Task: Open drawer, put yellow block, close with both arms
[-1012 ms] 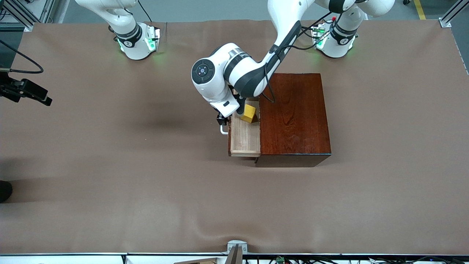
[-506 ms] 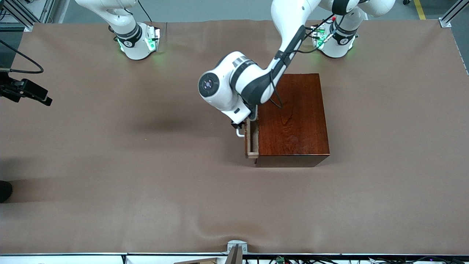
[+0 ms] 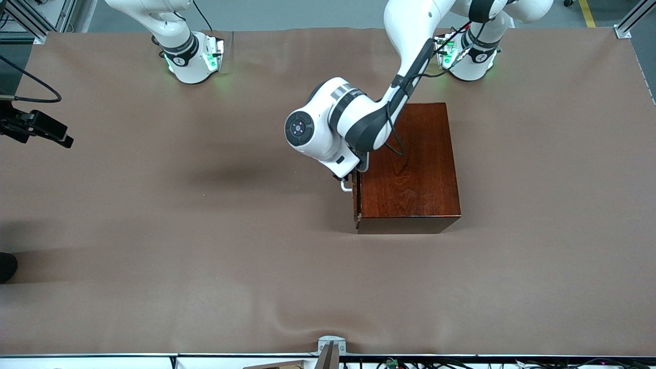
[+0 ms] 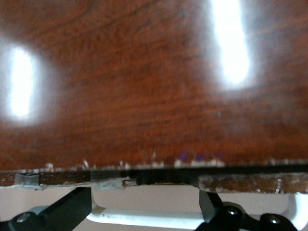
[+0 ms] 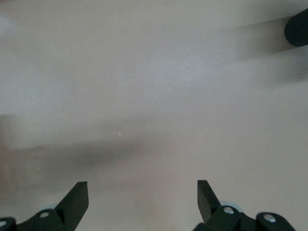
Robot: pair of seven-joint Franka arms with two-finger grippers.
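Front view: evenly lit from overhead and sharp across the frame. Soft dark shadows lie on the brown paper-covered bench [image 3: 154, 287], one broad patch toward the right arm's end. The glossy dark reddish-brown wooden box [image 3: 415, 174] carries a mild sheen on its top. Left wrist view: two blown-out white glare patches on the glossy wood; the whole surface is soft and out of focus. Right wrist view: pale, washed-out, with blurred shadow bands.

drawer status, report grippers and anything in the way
Left gripper open around white U-shaped bar handle. Dark reddish-brown wooden drawer nearly shut. Right gripper open over table. Nothing in the way.
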